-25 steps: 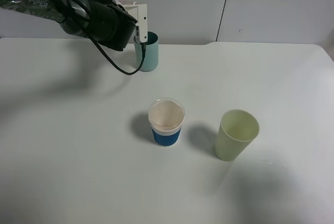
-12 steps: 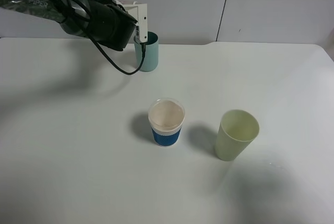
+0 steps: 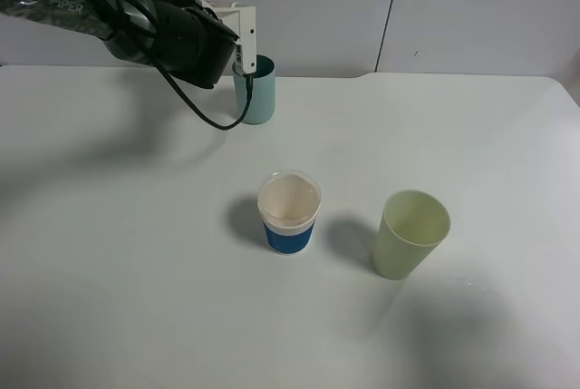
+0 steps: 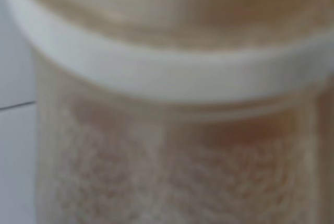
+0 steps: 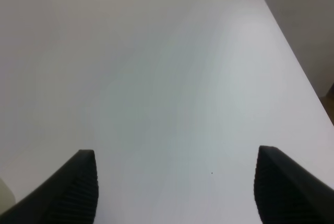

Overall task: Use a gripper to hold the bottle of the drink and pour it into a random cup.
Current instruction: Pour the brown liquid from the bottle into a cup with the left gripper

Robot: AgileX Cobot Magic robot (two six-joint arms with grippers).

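The teal-green cup [image 3: 257, 94] stands upright at the back of the table. My left gripper [image 3: 244, 64] hangs well above the table, to the left of the cup, its fingers hidden behind the white bracket and thick black wrist. The bottle [image 4: 172, 130] fills the left wrist view, blurred and very close, with a white band around its wide neck; the left gripper is shut on it. A brownish tint of the drink [image 4: 240, 130] shows through the translucent wall. In the exterior high view the bottle is hidden behind the wrist. My right gripper [image 5: 175, 192] is open over bare table, nothing between its fingers.
A short blue-and-white cup [image 3: 289, 212] stands mid-table, with a pale yellow-green tapered cup [image 3: 410, 234] to its right. A black cable [image 3: 204, 112] loops down from the left wrist beside the teal cup. A wall rises just behind the white table [image 3: 109, 262].
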